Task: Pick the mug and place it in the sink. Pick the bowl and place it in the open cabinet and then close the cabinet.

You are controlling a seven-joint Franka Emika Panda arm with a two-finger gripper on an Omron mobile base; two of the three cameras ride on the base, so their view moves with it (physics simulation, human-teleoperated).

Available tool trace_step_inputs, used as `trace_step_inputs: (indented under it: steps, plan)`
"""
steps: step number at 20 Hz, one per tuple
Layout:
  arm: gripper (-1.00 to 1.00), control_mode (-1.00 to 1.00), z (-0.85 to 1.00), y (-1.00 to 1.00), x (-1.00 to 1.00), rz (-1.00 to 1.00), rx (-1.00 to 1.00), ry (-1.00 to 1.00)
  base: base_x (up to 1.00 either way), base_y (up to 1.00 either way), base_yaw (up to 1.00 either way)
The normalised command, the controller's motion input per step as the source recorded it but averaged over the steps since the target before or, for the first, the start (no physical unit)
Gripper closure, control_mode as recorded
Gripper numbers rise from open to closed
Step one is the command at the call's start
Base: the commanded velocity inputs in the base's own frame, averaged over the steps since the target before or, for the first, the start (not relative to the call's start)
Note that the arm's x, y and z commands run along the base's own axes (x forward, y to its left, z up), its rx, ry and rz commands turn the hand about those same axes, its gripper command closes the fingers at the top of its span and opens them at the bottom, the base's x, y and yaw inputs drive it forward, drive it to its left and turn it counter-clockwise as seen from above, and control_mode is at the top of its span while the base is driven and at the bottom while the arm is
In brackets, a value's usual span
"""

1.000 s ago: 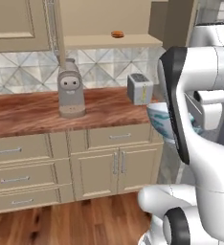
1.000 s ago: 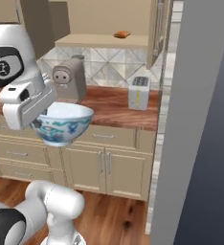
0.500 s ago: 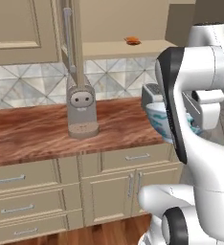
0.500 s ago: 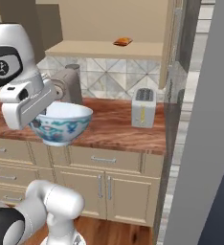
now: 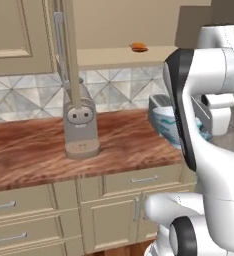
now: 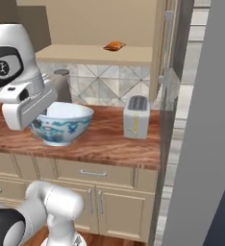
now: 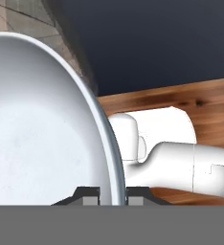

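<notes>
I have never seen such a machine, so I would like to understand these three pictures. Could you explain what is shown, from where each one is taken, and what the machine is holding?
This is a white robot arm on a driving base, in a simulated kitchen. Two pictures come from cameras on the base, behind the arm at its left and its right. The third comes from a camera on the hand.

The end effector is shut on the rim of the bowl, white with a blue pattern, and holds it above the wooden counter. On the counter stand a toaster and a grey coffee machine. Above is the cabinet, its door open, with a small orange item on its shelf.
</notes>
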Motion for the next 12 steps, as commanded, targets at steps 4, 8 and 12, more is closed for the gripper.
trace_step_inputs:
  steps: [4,8,12]
  plan:
    - [1.0,1.0,0.0,0.0,0.0,0.0,0.0,0.0,0.62,0.01,0.0]
    - [1.0,1.0,0.0,0.0,0.0,0.0,0.0,0.0,0.38,-0.14,0.01]
    - [1.0,1.0,0.0,0.0,0.0,0.0,0.0,0.0,0.25,-0.09,0.0]
